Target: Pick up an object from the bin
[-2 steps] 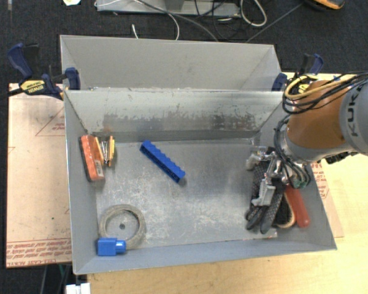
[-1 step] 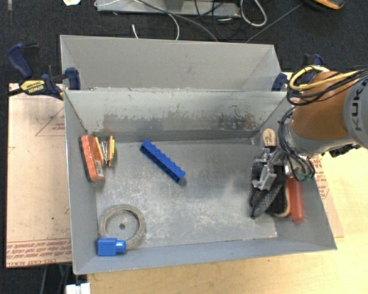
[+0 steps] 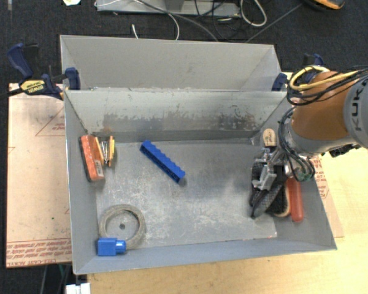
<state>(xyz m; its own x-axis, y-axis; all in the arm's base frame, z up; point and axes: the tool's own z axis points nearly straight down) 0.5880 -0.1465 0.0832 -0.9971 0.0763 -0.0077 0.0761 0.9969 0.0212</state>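
- The gripper (image 3: 259, 206) is low in the right end of the grey sheet-metal bin (image 3: 214, 210), just beside a dark rounded object (image 3: 281, 206) and a smooth red-orange stick shaped like a marker (image 3: 296, 201). These two lie side by side against the right-hand wall.
- How far the claw is open cannot be told, because its dark parts merge with the dark rounded object. Nothing is visibly held in it.
- Judged risk: the two nearest things lie so close together that a closing claw may catch both or wedge between them. Either way the hold would be poor.
- Judged risk: the red-orange stick looks round and slick, so it could roll or squirt out under a pinch, especially on bare metal.
- Judged risk: the sloping wall is close, and a descent slightly off line could scrape it or jam the claw in the corner.
- Well apart, towards the left of the bin:
  - a long blue plastic bar with a studded top (image 3: 163, 160) lies diagonally;
  - an orange stapler-like block with metal parts (image 3: 92, 157) sits near the left wall;
  - a flat grey ring, like a tape roll (image 3: 121, 223), touches a small blue plastic block (image 3: 110, 247).
- The bin floor is scuffed and dull, and looks hard and slippery.
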